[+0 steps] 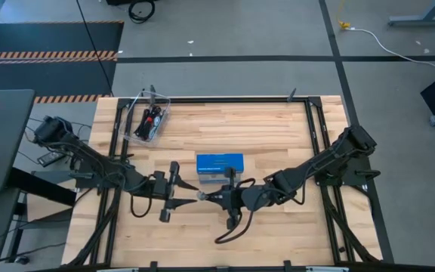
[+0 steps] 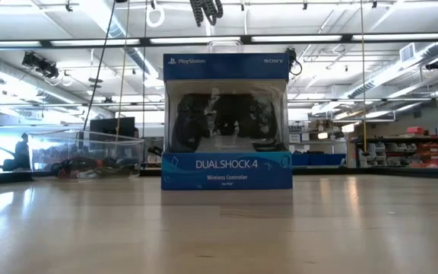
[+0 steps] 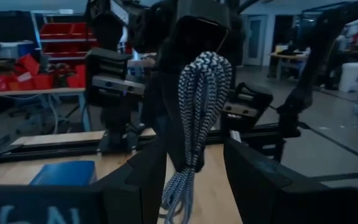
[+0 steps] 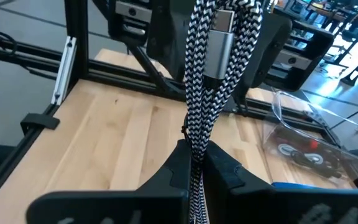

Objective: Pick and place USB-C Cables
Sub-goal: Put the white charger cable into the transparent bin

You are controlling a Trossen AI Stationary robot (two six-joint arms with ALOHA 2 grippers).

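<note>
Blue rectangular cardboard box (image 2: 226,122) w/ clear window, mid-table on light wooden tabletop (image 1: 278,128); front reads "PlayStation" top left, "SONY" top right, "DUALSHOCK 4" and "Wireless Controller" on lower band; dark controller seen thru window. One such box only, same box (image 1: 220,166) seen from above near table centre

Clear plastic tub (image 1: 148,118), one, at far left corner of table; holds a few dark cords w/ a red bit, exact count not readable. Same tub (image 2: 97,152) in low view, left of box, well apart from it

Black-and-white braided USB-C cable (image 4: 210,74), one, bundled in loops w/ silver-grey metal plug showing near top of bundle; held up off the table between the two arms, in front of box

Right gripper (image 4: 192,163) pinched tight on lower part of braided bundle, fingers meeting on the cord. From above, right gripper (image 1: 205,196) just in front of box, pointing toward left arm

Left gripper (image 3: 194,180) partly open, fingers either side of hanging cable (image 3: 194,112), not touching it as far as can be told. From above, left gripper (image 1: 170,192) facing right one, tips nearly meeting

Two arms, two grippers, both at front centre of table
</note>
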